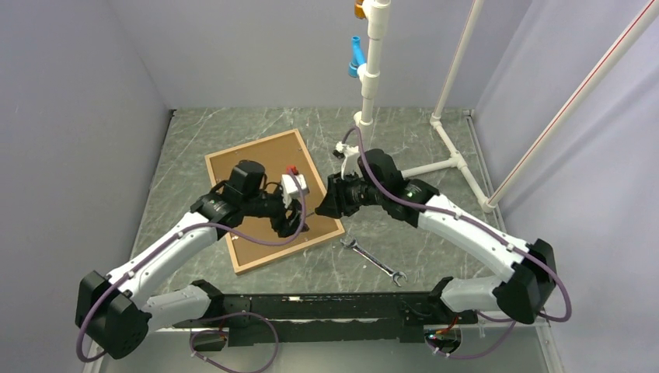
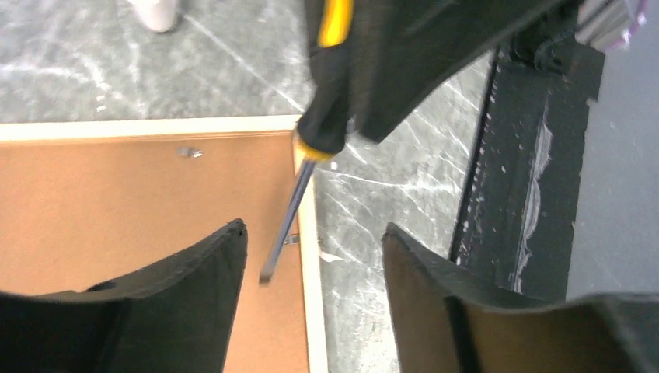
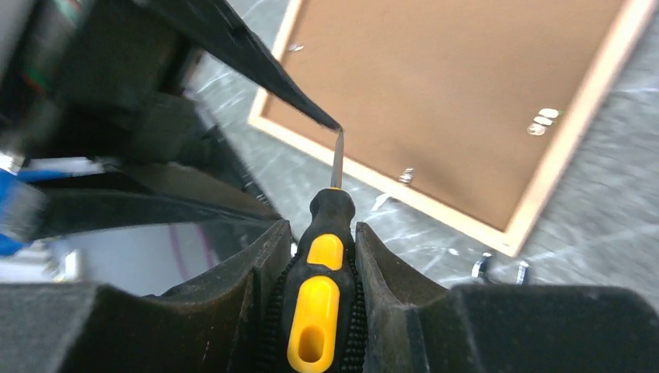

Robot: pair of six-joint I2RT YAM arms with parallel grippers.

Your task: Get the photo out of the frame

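Note:
The frame (image 1: 250, 144) of thin pale wood lies face down left of the table's middle. A plain brown backing board (image 1: 264, 155) fills it, so the photo is hidden. My right gripper (image 3: 322, 229) is shut on the black and yellow handle of a screwdriver (image 3: 319, 311). Its blade reaches over the frame's right strip (image 2: 315, 295), near a small metal tab (image 2: 291, 239). My left gripper (image 2: 315, 229) stands open on either side of that strip, one finger over the board (image 2: 116, 210), and the blade's tip is between its fingers. In the top view both grippers (image 1: 291, 221) (image 1: 326, 203) meet at the frame's right edge.
A metal wrench (image 1: 373, 258) lies on the marble table in front of the right gripper. A white pipe stand (image 1: 369, 78) rises at the back, with legs running right. A black rail (image 1: 326, 307) runs along the near edge. Grey walls close in three sides.

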